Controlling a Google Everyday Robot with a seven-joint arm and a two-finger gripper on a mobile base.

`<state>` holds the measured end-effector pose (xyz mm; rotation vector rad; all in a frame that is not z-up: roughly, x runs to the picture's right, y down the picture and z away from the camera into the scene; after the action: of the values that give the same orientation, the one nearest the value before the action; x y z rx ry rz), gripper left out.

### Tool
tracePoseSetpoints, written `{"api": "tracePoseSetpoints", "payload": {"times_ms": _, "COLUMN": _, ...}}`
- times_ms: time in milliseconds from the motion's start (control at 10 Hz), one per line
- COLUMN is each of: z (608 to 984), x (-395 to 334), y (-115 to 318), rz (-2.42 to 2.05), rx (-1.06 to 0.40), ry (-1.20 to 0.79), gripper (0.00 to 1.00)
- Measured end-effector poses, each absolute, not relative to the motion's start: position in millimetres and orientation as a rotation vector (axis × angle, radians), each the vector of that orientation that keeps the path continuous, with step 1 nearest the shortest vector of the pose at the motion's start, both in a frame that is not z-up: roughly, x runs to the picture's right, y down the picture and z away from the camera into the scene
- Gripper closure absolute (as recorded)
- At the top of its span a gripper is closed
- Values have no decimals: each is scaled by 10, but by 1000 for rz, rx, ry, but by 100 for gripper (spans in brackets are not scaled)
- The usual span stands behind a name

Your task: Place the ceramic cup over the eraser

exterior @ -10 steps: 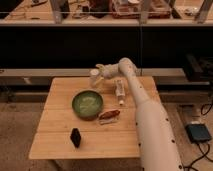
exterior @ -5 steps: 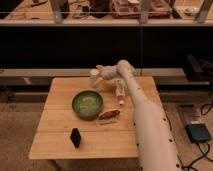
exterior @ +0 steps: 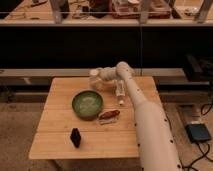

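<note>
The ceramic cup (exterior: 93, 80) is a small white cylinder near the far edge of the wooden table (exterior: 57, 117), behind the green bowl. My gripper (exterior: 100, 76) is right at the cup, on its right side, at the end of the white arm that reaches in from the lower right. The eraser (exterior: 75, 137) is a small black block standing near the table's front left, far from the cup and the gripper.
A green bowl (exterior: 87, 104) sits mid-table. A reddish-brown item with a white base (exterior: 109, 115) lies to its right. A clear bottle with markings (exterior: 120, 91) lies under the arm. Dark shelving stands behind the table, and a blue-grey device (exterior: 198, 132) lies on the floor at right.
The arm's wrist has shifted slightly to the left at the far edge of the table. The gripper stays by the cup. The other objects have not moved.
</note>
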<state>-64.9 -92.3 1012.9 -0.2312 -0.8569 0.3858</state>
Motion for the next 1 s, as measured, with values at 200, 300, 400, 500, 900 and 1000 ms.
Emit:
{"api": "tracePoseSetpoints", "payload": {"times_ms": 200, "z": 10092, "x": -716, "y": -883, "rz": 386, "rx": -241, "ry": -880, "gripper": 78}}
{"api": "tracePoseSetpoints", "payload": {"times_ms": 300, "z": 10061, "x": -738, "y": -861, "rz": 388, "rx": -246, "ry": -895, "gripper": 81}}
{"api": "tracePoseSetpoints", "payload": {"times_ms": 400, "z": 10021, "x": -744, "y": -848, "rz": 389, "rx": -251, "ry": -907, "gripper": 82}}
{"api": "tracePoseSetpoints", "payload": {"times_ms": 500, "z": 9924, "x": -747, "y": -856, "rz": 386, "rx": -254, "ry": -928, "gripper": 82}}
{"api": "tracePoseSetpoints", "payload": {"times_ms": 900, "z": 8910, "x": -597, "y": -1147, "rz": 298, "rx": -214, "ry": -1038, "gripper": 82}}
{"api": "tracePoseSetpoints", "payload": {"times_ms": 1000, "z": 8582, "x": -514, "y": -1251, "rz": 283, "rx": -190, "ry": -1069, "gripper": 82}}
